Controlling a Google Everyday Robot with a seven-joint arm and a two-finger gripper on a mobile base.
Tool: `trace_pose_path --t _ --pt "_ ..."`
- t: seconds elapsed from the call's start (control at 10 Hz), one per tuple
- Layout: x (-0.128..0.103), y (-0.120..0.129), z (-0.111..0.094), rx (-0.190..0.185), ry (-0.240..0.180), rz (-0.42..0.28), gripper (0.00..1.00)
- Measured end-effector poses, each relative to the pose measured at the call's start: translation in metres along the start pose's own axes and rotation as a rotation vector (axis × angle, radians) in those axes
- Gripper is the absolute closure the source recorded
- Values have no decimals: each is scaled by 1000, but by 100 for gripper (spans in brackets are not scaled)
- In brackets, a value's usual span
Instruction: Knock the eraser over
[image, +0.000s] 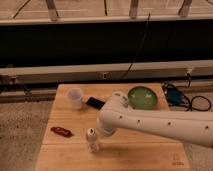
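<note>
Dim, warm indoor light; soft blur throughout; jaws hidden behind arm.
</note>
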Motion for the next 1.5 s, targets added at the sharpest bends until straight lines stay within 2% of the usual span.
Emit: trace_pose_path --t 0.2,0.4,0.8,1.0,1.3,1.5 --pt "-15 -12 -5 30 -11 -34 100" --pt "-30 -34 -6 58 -23 -93 100" --pt "-56 -67 -1 71 -78 -179 100" --pt "-68 -77 -2 88 -98 -201 100" --pt "-69 -74 2 74 -79 -199 100" --pt "-73 -79 0 79 -90 -211 100"
